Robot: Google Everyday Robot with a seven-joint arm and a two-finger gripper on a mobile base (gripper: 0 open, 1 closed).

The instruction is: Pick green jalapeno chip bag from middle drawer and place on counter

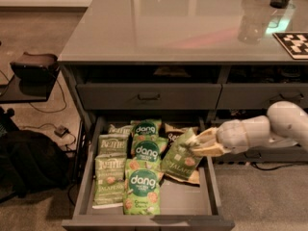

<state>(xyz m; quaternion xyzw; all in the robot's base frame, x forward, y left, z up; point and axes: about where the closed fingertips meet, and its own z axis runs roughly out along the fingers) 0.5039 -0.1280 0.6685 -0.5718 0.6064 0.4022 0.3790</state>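
Half the job looks done: the claw (196, 144) pinches the top of the green jalapeno chip bag (181, 160), which tilts over the right side of the open middle drawer (212, 189); lifting it clear and setting it on the counter (168, 28) remain.

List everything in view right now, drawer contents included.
middle drawer: one, dark grey, open
green jalapeno chip bag: one, olive, tilted over drawer's right side
Kettle bags: about three, olive, drawer's left column
dang bags: three, bright green, drawer's centre
Sea Salt bag: one, black-tan, drawer's back
counter: one, glossy grey, above the drawers
checkered marker: one, black-white, counter's right edge
black bag: one, black, floor at left
arm: one, white, entering from right
gripper: one, tan fingers, shut on the chip bag's top
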